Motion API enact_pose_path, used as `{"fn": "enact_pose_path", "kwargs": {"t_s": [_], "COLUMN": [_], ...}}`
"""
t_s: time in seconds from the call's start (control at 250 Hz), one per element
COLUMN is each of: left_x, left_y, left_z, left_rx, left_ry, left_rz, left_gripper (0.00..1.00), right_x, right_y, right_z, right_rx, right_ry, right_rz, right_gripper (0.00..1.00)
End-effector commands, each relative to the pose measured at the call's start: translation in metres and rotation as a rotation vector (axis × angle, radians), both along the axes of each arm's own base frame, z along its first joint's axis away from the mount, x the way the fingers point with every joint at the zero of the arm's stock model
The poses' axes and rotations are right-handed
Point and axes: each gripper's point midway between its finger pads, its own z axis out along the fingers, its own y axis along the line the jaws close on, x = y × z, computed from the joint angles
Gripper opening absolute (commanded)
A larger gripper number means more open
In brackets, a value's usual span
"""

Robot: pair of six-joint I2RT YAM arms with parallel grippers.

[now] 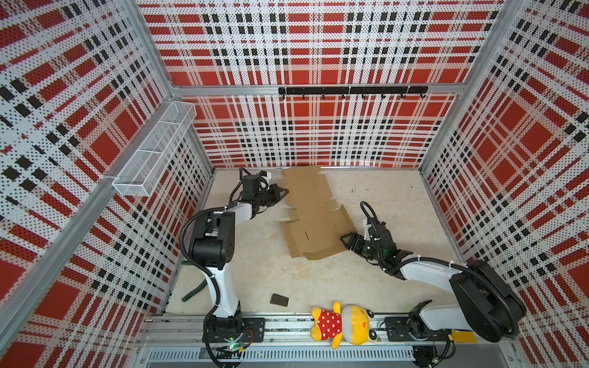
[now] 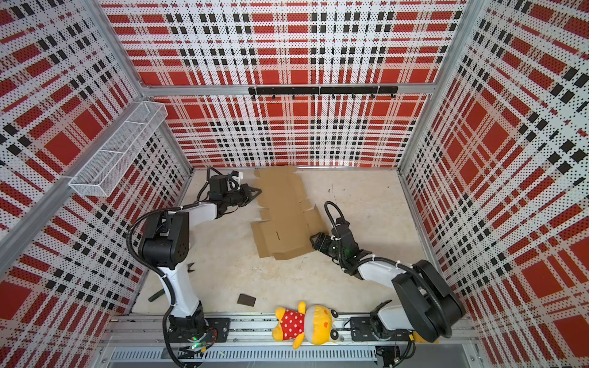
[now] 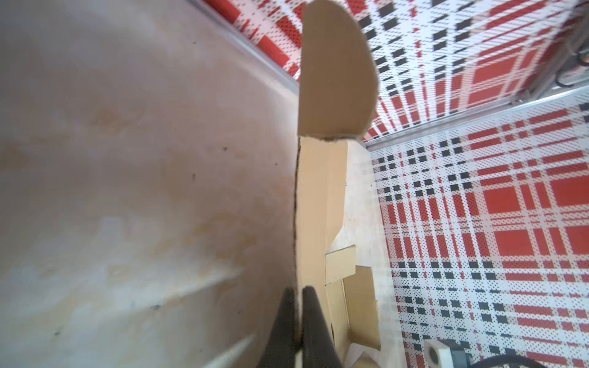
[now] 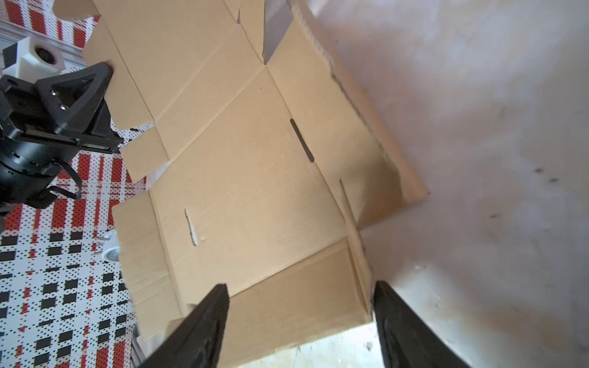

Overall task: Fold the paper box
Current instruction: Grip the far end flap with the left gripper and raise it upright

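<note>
The paper box point(image 1: 310, 216) point(image 2: 283, 216) is a flat brown cardboard blank with flaps, lying on the pale floor toward the back. My left gripper point(image 1: 284, 192) point(image 2: 258, 192) is shut on its far left edge. In the left wrist view the two dark fingers point(image 3: 288, 306) pinch the board point(image 3: 318, 207), which is seen edge-on and lifted there. My right gripper point(image 1: 344, 239) point(image 2: 314, 239) stands open at the blank's near right corner. In the right wrist view its fingers point(image 4: 220, 306) straddle a corner flap of the blank point(image 4: 242, 165).
A small dark brown block point(image 1: 279, 299) lies near the front edge. A yellow plush toy point(image 1: 342, 325) rests on the front rail. A dark green strip point(image 1: 192, 291) lies by the left arm's base. A wire basket point(image 1: 153, 153) hangs on the left wall, a hook rail point(image 1: 352, 90) at the back.
</note>
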Motion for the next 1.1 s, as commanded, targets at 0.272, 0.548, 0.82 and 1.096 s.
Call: {"fn": "enact_pose_path", "kwargs": {"t_s": [0.272, 0.548, 0.82, 1.096], "left_x": [-0.028, -0.065, -0.094, -0.104], "left_y": [-0.021, -0.038, -0.037, -0.026], "left_z": [0.097, 0.114, 0.102, 0.097], "left_rx": [0.178, 0.344, 0.39, 0.42], "left_ry": [-0.56, -0.949, -1.154, -1.166], "left_rz": [-0.165, -0.316, -0.347, -0.274], "left_gripper": [0.01, 0.0, 0.0, 0.0], "right_x": [-0.006, -0.01, -0.021, -0.031], "right_y": [-0.05, -0.045, -0.012, 0.012], "right_z": [0.047, 0.03, 0.005, -0.018], "right_rx": [-0.114, -0.04, -0.036, 0.018], "right_ry": [-0.103, -0.054, -0.007, 0.053], "right_rz": [0.028, 0.044, 0.114, 0.12], "right_gripper": [0.76, 0.72, 0.71, 0.68]}}
